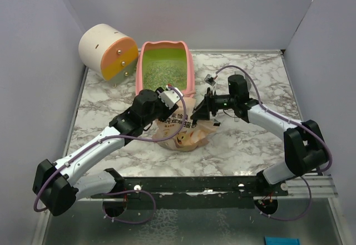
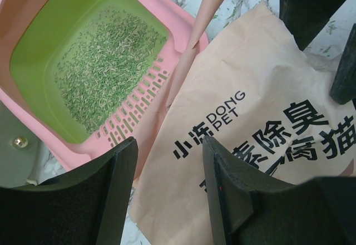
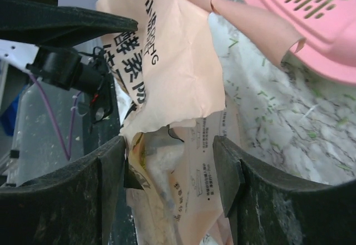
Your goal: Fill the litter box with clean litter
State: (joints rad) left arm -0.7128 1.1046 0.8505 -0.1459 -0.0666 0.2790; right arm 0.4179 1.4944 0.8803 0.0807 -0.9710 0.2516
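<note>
— Where does everything lie?
— On the tabletop (image 1: pixel 250 139), the box (image 1: pixel 190 72) sits at the middle of the far edge. The bag (image 1: pixel 186 136) lies slumped just before the box's near, slotted end, toward the tabletop's centre.
— And the arms?
— Both are at the bag. The left gripper (image 2: pixel 169 142) hovers half-parted over the printed face, with nothing pinched that I can see. The right gripper (image 3: pixel 169 142) stands wide, its jaws either side of the torn mouth, not clamped on it.
— The litter?
— The litter (image 2: pixel 105 61) covers the box floor thinly, with green showing through. A few stray bits (image 3: pixel 261 97) lie on the tabletop beside the box.
— Which step, then?
— Between pours, I'd judge. The next move calls for a firm hold on the bag, its mouth raised over the box rim, then tipping.
</note>
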